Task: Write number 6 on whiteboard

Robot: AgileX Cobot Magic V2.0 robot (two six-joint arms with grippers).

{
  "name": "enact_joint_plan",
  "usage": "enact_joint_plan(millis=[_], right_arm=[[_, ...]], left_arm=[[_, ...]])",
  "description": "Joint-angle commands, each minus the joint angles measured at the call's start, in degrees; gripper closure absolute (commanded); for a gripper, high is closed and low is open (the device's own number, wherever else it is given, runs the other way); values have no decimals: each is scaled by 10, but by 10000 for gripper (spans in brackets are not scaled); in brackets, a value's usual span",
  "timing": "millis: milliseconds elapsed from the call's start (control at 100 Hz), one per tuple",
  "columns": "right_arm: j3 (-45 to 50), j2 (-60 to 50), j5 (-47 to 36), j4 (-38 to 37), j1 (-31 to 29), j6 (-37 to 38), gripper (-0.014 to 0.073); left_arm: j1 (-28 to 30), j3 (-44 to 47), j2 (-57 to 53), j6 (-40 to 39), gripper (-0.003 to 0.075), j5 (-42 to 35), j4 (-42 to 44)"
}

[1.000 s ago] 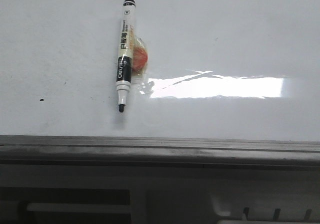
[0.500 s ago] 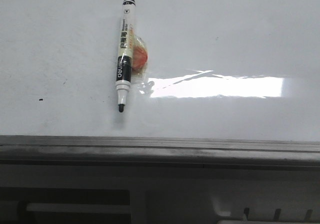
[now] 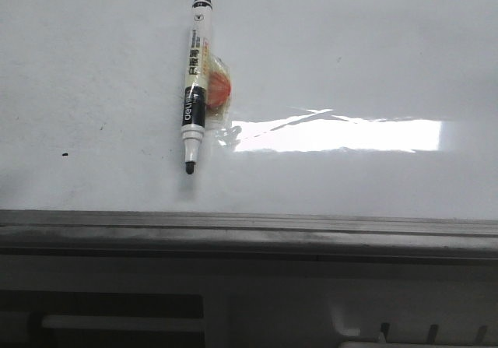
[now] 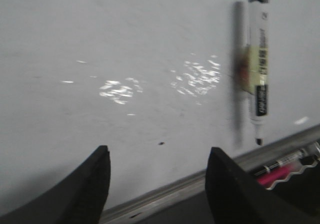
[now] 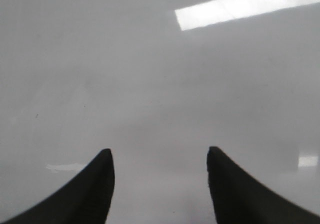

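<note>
Judging by the bare white surface, the task has not begun: no number 6 shows anywhere on the whiteboard (image 3: pixel 350 60), only faint grey smudges, a bright glare strip (image 3: pixel 334 135) toward 3 o'clock of the board's middle in the front view, and a small black speck (image 3: pixel 64 156) near 9 o'clock. The marker (image 3: pixel 194 83) lies flat on the board at roughly 11 o'clock of the front view, uncapped, its dark tip pointing to 6 o'clock toward the grey metal edge rail (image 3: pixel 249 225), with a wad of clear tape and something orange (image 3: pixel 218 89) stuck at its 3 o'clock side. Neither arm appears in the front view. In the left wrist view the left gripper (image 4: pixel 157 184) hangs over the board with its fingers spread apart and nothing between them; the marker sits well off toward 1 o'clock there, and the picture is somewhat blurred. Past the rail in that view a pink pen-like thing (image 4: pixel 277 174) lies in a tray. The right gripper (image 5: pixel 160 184) likewise stands with fingers apart, holding nothing, over plain board. What is left seems to be everything: reaching the marker, most likely with the nearer left arm, picking it up, setting its tip to the board and drawing the figure.
</note>
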Motion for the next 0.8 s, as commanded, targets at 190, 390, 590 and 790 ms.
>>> enact_joint_plan(millis=[190, 390, 590, 790], right_arm=[[-21, 12, -44, 7, 36, -8, 208], [-21, 12, -44, 7, 40, -8, 208], [-21, 12, -44, 7, 40, -8, 208], [-21, 12, -44, 7, 41, -8, 208]], left_arm=[[-210, -23, 116, 3, 319, -259, -76], [-262, -31, 195, 3, 319, -338, -143], [-263, -50, 250, 3, 320, -341, -159], [-263, -66, 285, 3, 433, -341, -159]])
